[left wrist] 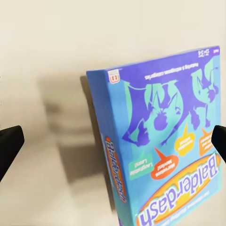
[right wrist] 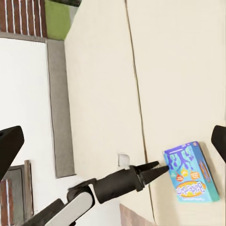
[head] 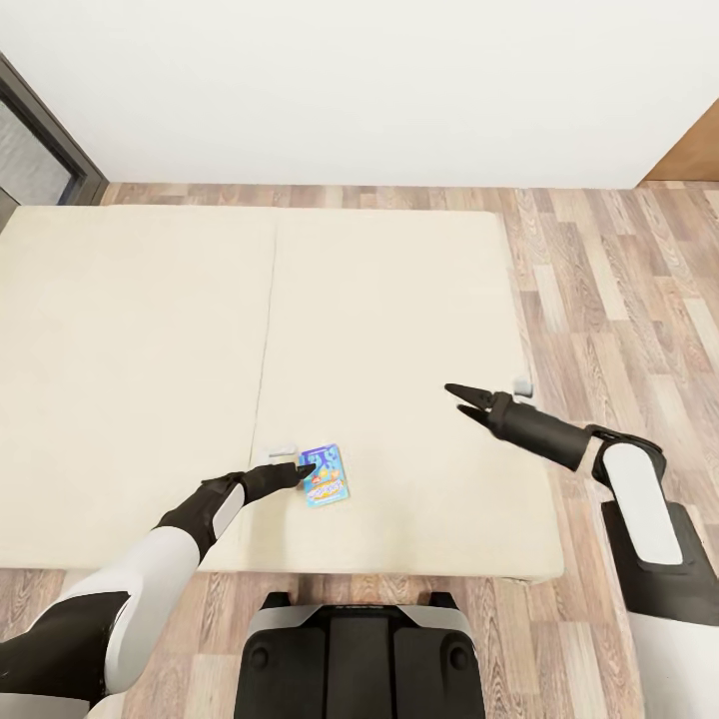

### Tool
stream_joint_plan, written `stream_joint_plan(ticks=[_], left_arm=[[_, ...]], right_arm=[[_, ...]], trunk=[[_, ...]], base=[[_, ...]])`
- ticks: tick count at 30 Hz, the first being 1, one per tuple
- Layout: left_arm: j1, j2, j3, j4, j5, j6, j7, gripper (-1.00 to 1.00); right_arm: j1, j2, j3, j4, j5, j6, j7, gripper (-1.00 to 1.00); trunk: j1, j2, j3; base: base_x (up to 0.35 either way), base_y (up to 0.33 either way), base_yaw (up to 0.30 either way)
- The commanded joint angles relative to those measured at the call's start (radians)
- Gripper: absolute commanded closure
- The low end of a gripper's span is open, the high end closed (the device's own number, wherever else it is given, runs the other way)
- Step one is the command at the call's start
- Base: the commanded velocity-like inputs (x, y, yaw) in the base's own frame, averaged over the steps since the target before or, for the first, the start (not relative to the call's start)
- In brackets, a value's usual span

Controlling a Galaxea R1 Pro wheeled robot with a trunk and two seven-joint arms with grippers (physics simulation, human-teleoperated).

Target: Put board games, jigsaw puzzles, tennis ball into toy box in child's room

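Observation:
A small teal-blue board game lies flat on the cream mattress of the bed, close to its front edge. My left gripper hovers at the box's left end, open, with its fingertips spread wide. Between them the box shows close up, and they are not closed on it. My right gripper hangs open and empty over the right part of the mattress, well away from the game. From the right wrist view I see the left gripper pointing at the box.
Wood-plank floor runs along the bed's right side and behind it, up to a white wall. A dark door frame stands at the far left. My base sits against the bed's front edge.

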Motion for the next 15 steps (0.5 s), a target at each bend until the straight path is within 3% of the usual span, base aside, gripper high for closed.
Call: stream_joint_plan(ticks=[1, 8, 15], left_arm=[[0.000, -0.001, 0.007, -0.001, 0.007, 0.010, -0.004, -1.00], [0.000, -0.003, 0.007, -0.001, 0.007, 0.009, -0.004, -1.00], [0.000, -0.002, 0.007, -0.001, 0.007, 0.009, -0.005, -1.00]], right_arm=[[-0.052, 0.002, 0.005, 0.017, 0.010, 0.004, -0.027, -1.00], [-0.240, 0.010, 0.048, 0.144, 0.006, 0.005, -0.128, -1.00], [-0.326, 0.012, 0.099, 0.256, 0.004, 0.001, -0.140, -1.00]], trunk=[[0.000, -0.001, -0.001], [0.000, -0.001, -0.001], [0.000, -0.001, -0.001]], base=[[0.000, 0.000, 0.000], [0.000, 0.000, 0.000], [0.000, 0.000, 0.000]])
